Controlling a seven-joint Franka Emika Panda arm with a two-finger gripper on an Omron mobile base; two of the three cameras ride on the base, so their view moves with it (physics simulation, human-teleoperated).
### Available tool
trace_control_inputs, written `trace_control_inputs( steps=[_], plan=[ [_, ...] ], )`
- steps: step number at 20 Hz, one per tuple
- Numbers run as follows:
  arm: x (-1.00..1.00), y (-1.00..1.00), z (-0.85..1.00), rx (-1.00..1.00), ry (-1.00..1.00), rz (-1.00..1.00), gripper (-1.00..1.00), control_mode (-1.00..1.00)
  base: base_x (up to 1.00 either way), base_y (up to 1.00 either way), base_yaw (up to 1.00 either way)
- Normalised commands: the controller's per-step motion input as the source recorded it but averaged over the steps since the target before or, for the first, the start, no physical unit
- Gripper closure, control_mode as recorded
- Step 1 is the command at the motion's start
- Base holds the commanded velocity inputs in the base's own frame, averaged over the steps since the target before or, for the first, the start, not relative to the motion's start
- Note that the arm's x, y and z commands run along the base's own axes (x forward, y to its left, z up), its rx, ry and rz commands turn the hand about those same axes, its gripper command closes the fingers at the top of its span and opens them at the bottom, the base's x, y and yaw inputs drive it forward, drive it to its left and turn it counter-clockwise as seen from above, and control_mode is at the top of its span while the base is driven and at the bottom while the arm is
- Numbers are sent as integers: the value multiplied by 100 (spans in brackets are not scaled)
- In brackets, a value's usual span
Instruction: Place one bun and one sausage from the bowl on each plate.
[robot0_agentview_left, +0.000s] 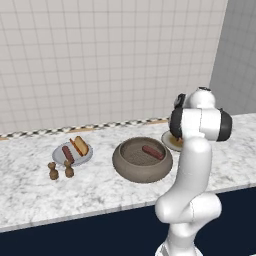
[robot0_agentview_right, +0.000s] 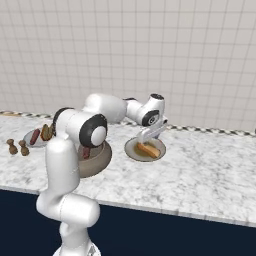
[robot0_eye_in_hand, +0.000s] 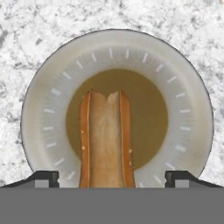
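My gripper (robot0_eye_in_hand: 111, 177) hangs open just above the tan plate (robot0_eye_in_hand: 183, 87), its fingertips (robot0_eye_in_hand: 46, 178) standing wide of a bun (robot0_eye_in_hand: 106, 135) that lies on the plate's dark centre. From the right base view, the gripper (robot0_agentview_right: 148, 138) sits over this plate (robot0_agentview_right: 131, 148) and bun (robot0_agentview_right: 149, 149). The grey-brown bowl (robot0_agentview_left: 125, 167) holds one sausage (robot0_agentview_left: 153, 152). At the left, the light grey plate (robot0_agentview_left: 88, 157) carries a sausage (robot0_agentview_left: 68, 154) and a bun (robot0_agentview_left: 81, 145). My arm hides most of the tan plate (robot0_agentview_left: 168, 140) in the left base view.
Two small brown shakers (robot0_agentview_left: 52, 171) (robot0_agentview_left: 68, 169) stand in front of the light grey plate. The marble counter (robot0_agentview_left: 30, 190) runs along a tiled wall, with its front edge close to the bowl. Bare counter (robot0_agentview_right: 210, 160) lies right of the tan plate.
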Motion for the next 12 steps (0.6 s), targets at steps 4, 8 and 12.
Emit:
trace_control_inputs(
  steps=[4,8,12],
  plan=[
    [-23,91,68,-2,0,-6,-100,-100,0,0,0],
    [-64,100,87,-6,0,-17,-100,-100,0,0,0],
    [-93,82,84,-10,0,-29,-100,-100,0,0,0]
  ],
)
